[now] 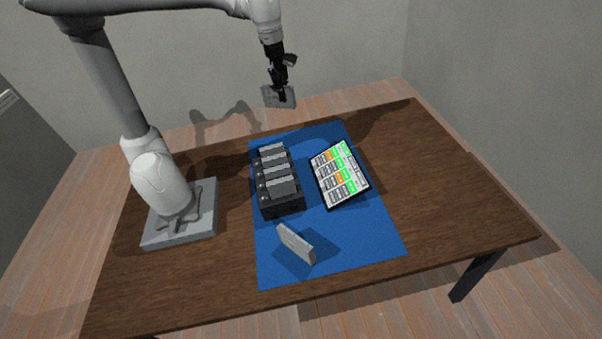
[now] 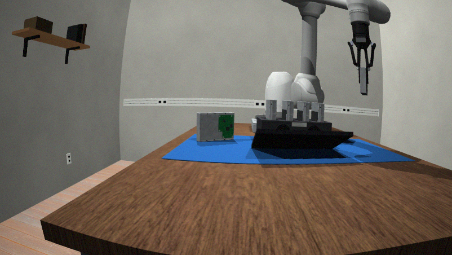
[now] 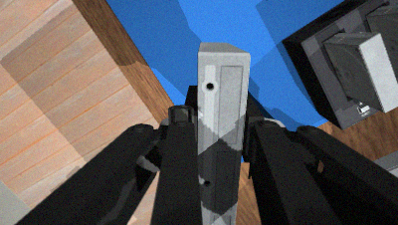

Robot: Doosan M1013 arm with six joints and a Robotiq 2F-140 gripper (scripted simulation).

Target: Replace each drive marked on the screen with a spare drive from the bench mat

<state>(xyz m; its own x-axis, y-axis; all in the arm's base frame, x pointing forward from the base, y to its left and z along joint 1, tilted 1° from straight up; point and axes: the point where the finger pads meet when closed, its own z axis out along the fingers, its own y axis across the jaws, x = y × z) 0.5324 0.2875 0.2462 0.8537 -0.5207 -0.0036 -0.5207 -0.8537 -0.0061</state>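
Note:
My gripper (image 1: 279, 88) is shut on a grey drive (image 1: 279, 95) and holds it high in the air, above the far end of the blue mat (image 1: 316, 202). The drive hangs upright, edge-on in the exterior view (image 2: 363, 81), and fills the middle of the wrist view (image 3: 220, 129). The black dock (image 1: 278, 184) stands on the mat with four drives (image 1: 276, 168) upright in its bays. The screen (image 1: 340, 173) lies to the right of the dock and shows green and orange cells. One spare drive (image 1: 296, 244) stands on its edge on the near part of the mat.
The arm's base (image 1: 179, 213) is bolted to the table left of the dock. The table's far edge lies below the gripper in the wrist view (image 3: 144, 80). A wall shelf (image 2: 47, 38) with two boxes hangs far off to the left.

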